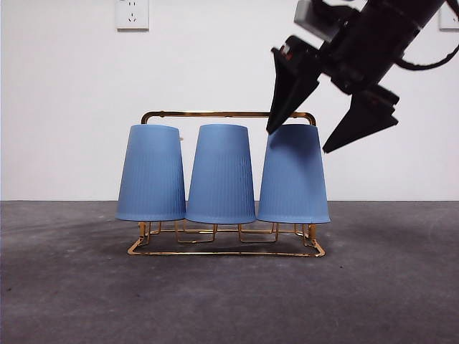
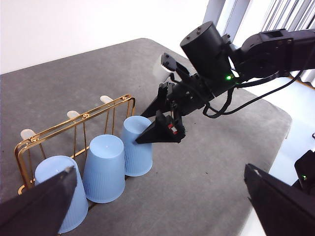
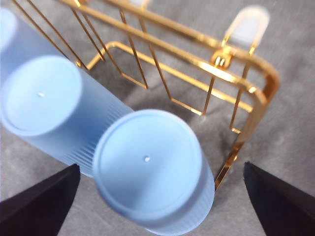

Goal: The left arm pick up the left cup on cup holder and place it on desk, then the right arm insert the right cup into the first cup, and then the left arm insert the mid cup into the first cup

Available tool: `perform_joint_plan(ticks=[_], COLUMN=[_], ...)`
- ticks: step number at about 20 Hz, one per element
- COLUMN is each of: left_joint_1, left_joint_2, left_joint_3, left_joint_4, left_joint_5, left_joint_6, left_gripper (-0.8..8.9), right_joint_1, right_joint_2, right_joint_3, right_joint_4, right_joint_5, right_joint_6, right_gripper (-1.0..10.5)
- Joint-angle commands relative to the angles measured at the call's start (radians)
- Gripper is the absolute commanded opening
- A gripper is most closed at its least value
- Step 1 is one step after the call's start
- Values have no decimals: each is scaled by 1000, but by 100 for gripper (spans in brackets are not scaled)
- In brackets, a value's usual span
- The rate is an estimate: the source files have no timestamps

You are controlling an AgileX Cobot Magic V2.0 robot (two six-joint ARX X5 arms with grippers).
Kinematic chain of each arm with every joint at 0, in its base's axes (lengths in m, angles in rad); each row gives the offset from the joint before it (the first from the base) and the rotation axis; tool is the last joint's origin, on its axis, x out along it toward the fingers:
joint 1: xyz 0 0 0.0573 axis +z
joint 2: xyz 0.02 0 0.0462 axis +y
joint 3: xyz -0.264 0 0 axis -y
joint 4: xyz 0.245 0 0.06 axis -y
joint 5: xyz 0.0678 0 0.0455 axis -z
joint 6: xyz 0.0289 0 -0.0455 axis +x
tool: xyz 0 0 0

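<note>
Hovering right gripper (image 1: pixel 330 132), jaws open, over right cup (image 1: pixel 293 174) | left gripper (image 2: pixel 157 206) open, waiting | risk: jaw bumps cup holder (image 1: pixel 226 114), tipping cups

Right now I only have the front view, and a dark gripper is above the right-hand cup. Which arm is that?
Observer: It is the right gripper. Its wrist view looks down at a slant on the right cup.
Operator: Are its fingers around the cup?
Observer: They are open, one on each side of the cup's upturned base, and neither touches it.
Operator: Where is the left arm?
Observer: The left gripper is open and holds nothing. It hangs off to the left of the cup holder.
</note>
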Motion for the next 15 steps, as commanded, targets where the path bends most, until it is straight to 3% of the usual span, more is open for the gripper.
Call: perform_joint_plan(ticks=[1, 4, 7, 15], left_joint_1=[-5, -5, -6, -6], left_joint_2=[5, 5, 3, -7], left_joint_3=[19, 19, 19, 19], left_joint_4=[5, -11, -12, -16], left_joint_5=[5, 5, 5, 5], left_joint_6=[-1, -1, -1, -1], left_gripper=[594, 594, 594, 594], right_joint_1=[17, 23, 23, 29], right_joint_2=[37, 55, 55, 54], right_joint_3=[21, 21, 21, 21], right_joint_4=[24, 56, 56, 54], right_joint_5=[-6, -2, 5, 5], right_joint_6=[-21, -27, -30, -28], right_gripper=[534, 488, 369, 255])
